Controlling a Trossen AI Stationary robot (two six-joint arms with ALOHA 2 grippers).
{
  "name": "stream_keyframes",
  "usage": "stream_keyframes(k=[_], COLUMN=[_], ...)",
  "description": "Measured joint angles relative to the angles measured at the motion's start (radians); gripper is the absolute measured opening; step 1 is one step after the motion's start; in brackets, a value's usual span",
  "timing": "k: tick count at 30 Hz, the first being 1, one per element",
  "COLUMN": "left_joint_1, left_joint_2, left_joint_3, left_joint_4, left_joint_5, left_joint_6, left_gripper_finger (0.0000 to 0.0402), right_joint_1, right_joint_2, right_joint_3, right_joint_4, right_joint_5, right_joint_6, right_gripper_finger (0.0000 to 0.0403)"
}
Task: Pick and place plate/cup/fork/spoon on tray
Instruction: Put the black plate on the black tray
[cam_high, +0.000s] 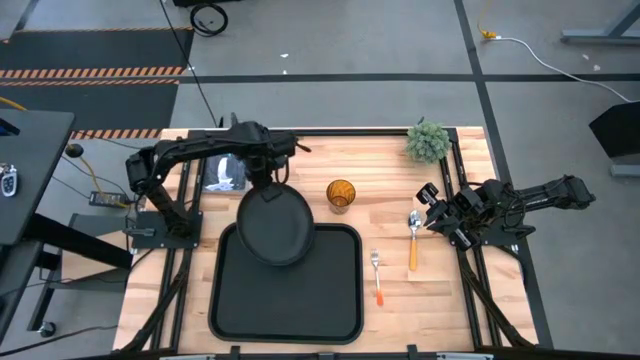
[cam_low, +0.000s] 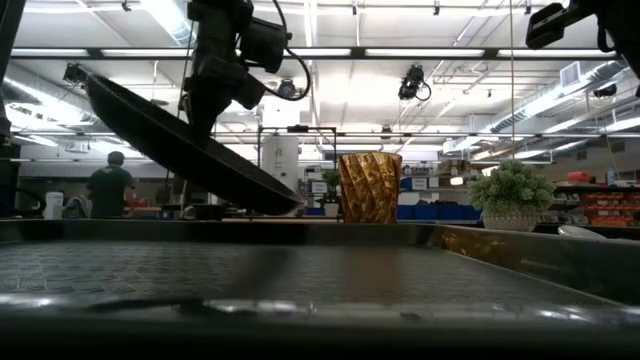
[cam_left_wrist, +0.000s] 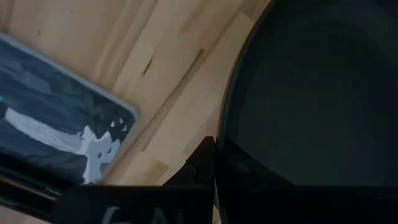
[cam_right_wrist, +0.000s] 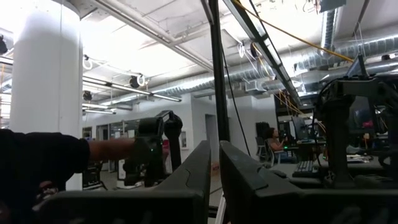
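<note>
**Plate held tilted over the tray's far edge**

Jaws of the left gripper (cam_high: 262, 172) are closed on the far rim of the plate (cam_high: 274, 224), which hangs tilted, its low edge toward the tray (cam_high: 290, 310) directly beneath and in front. The right gripper (cam_high: 432, 208), fingers nearly together and empty, waits just beside the spoon (cam_high: 413, 238). The cup (cam_high: 341, 194) stands beyond the tray's far edge, near the right corner, and the fork (cam_high: 377, 275) lies off the tray's right side.
</note>
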Motion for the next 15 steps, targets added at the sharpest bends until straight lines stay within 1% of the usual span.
stream_keyframes(k=[3, 7, 9, 11, 15], left_joint_1=[0.036, 0.150, 0.214, 0.271, 0.351], left_joint_2=[-0.001, -0.001, 0.008, 0.023, 0.080], left_joint_3=[0.000, 0.000, 0.001, 0.001, 0.001], left_joint_4=[0.028, 0.092, 0.150, 0.190, 0.264], left_joint_5=[-0.013, -0.042, -0.071, -0.073, -0.080], left_joint_6=[0.020, 0.057, 0.054, 0.051, -0.003], left_gripper_finger=[0.0011, 0.0011, 0.0011, 0.0011, 0.0011], right_joint_1=[0.000, 0.000, 0.000, 0.000, 0.000], right_joint_2=[0.000, 0.000, 0.000, 0.000, 0.000], right_joint_3=[0.000, 0.000, 0.000, 0.000, 0.000], right_joint_4=[0.000, 0.000, 0.000, 0.000, 0.001], right_joint_5=[0.000, 0.000, 0.000, 0.000, 0.000], right_joint_6=[0.000, -0.002, -0.002, 0.001, 0.006], right_gripper_finger=[0.0041, 0.0041, 0.0041, 0.0041, 0.0041])
